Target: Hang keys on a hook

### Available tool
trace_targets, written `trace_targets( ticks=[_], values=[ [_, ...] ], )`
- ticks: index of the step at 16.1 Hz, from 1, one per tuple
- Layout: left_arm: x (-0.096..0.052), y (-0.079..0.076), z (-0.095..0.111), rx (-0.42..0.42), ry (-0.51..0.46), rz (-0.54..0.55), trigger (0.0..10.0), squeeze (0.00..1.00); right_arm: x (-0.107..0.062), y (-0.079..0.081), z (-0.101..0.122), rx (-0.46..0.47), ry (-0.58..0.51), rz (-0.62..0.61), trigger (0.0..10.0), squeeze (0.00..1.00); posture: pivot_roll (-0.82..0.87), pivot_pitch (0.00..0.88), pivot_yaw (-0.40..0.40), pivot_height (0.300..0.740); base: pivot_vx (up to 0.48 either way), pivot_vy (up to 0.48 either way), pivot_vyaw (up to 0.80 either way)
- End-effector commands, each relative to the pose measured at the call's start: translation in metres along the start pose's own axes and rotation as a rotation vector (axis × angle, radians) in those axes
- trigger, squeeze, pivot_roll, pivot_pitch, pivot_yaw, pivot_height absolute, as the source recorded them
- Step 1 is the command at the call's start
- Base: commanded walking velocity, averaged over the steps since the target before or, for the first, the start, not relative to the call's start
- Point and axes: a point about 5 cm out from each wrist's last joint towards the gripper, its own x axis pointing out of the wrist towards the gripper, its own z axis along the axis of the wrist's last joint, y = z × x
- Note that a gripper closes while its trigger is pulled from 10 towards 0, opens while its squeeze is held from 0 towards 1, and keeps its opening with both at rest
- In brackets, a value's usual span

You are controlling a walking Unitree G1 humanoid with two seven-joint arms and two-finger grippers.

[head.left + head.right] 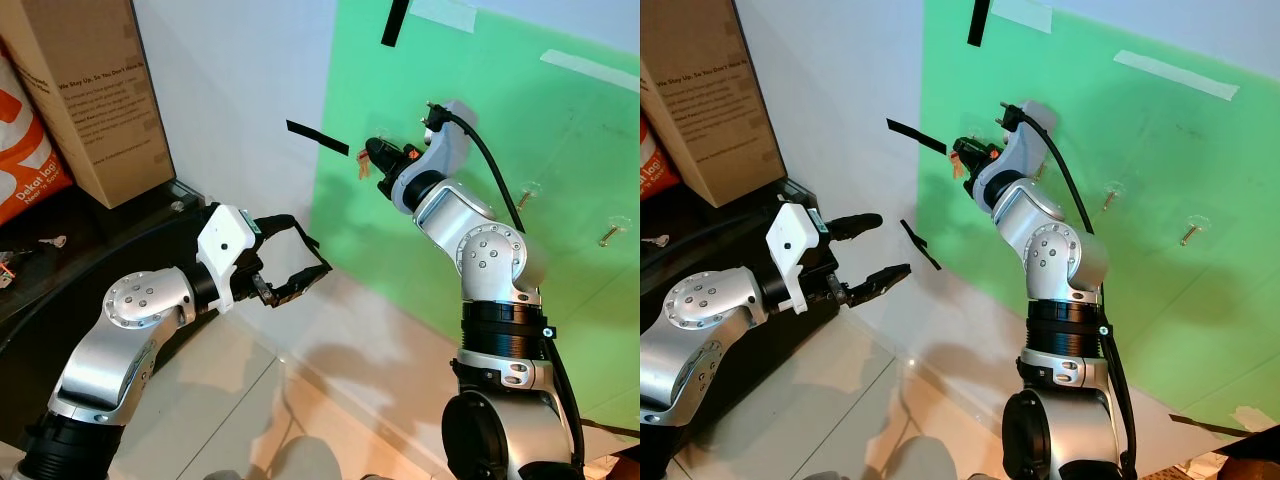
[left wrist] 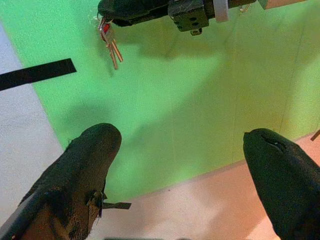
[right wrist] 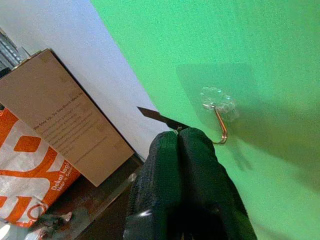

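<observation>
In the eye views the right gripper, pinched on the keys, is raised at the green panel; the left wrist view shows them dangling beyond the left gripper, splayed wide; the right wrist view puts the hook at three o'clock, seemingly just beyond the closed fingertips.

Brown cardboard box beside orange bag; black tape strip on wall.

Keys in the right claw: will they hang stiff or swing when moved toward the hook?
Likely swing: the keys dangle loosely below the right claw, held from the top. Probably light, since the pinch holds them. The hook is thin, so a swinging ring may miss.
</observation>
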Motion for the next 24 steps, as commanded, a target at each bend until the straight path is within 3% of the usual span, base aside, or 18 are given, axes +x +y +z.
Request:
trace_targets(
  ticks=[1,16,20,24],
  values=[
    [0.003,0.0,0.002,0.01,-0.006,-0.007,10.0,0.0,0.002,0.004,0.003,0.005,-0.011,0.014,10.0,0.0,-0.01,0.0,-0.104,0.74,0.0,0.0,0.0],
    [0.002,0.002,0.002,0.011,-0.006,0.005,10.0,0.0,0.008,-0.02,0.003,0.051,-0.031,-0.133,10.0,0.0,-0.01,0.0,-0.103,0.74,0.0,0.0,0.0],
    [0.002,0.003,0.003,0.013,-0.006,0.005,10.0,0.0,0.01,-0.016,-0.002,0.06,-0.017,-0.12,10.0,0.0,-0.01,0.0,-0.103,0.74,0.0,0.0,0.0],
    [0.004,0.003,0.003,0.015,-0.005,0.006,10.0,0.0,0.01,-0.027,-0.014,0.057,0.046,-0.189,10.0,0.0,-0.01,0.0,-0.105,0.74,0.0,0.0,0.0]
  ],
)
